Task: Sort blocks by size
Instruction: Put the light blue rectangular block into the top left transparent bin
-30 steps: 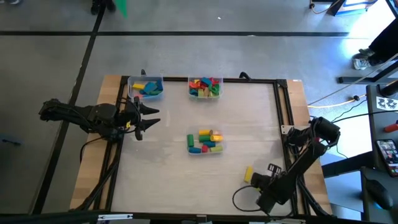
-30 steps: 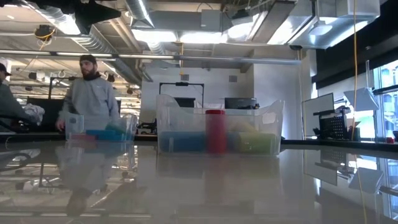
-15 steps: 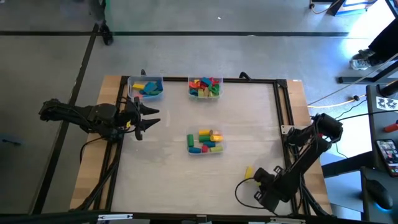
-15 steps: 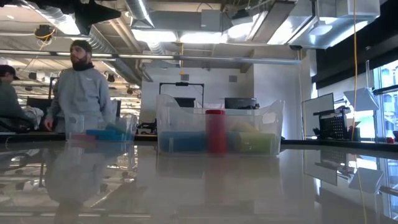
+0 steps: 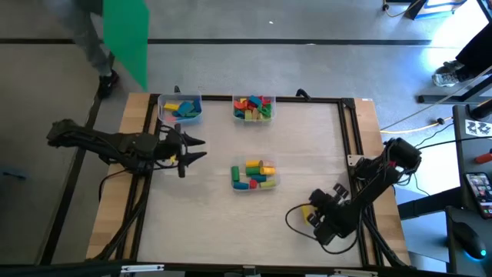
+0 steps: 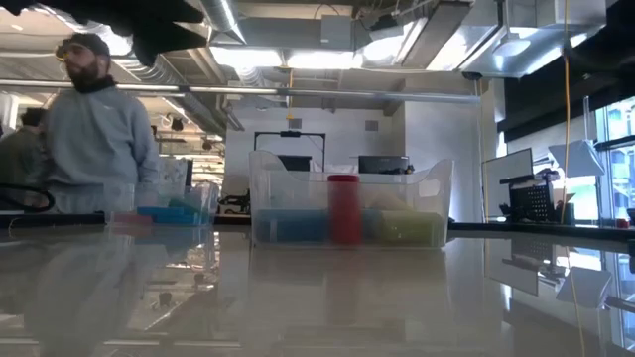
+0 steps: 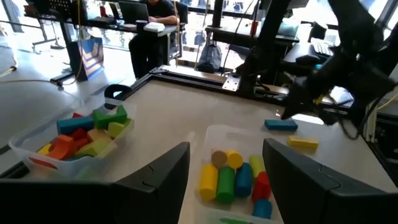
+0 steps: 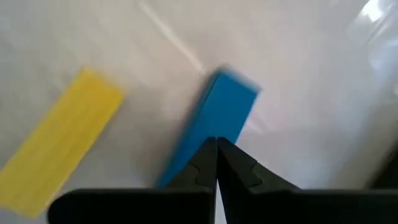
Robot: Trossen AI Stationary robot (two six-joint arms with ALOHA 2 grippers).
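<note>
The pale wooden table [image 5: 215, 223] carries 3 clear tubs [image 5: 254, 175] and 2 loose blocks [image 7: 292, 133].

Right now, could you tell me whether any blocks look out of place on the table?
Yes. A yellow block and a blue block lie loose on the bare table beside the right gripper, whose jaws are shut, while all other blocks sit in the three clear tubs.

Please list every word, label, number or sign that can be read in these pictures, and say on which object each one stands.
None can be read. The blocks and the clear tubs carry no visible print. The screens in the room behind the table are too small to read.
</note>
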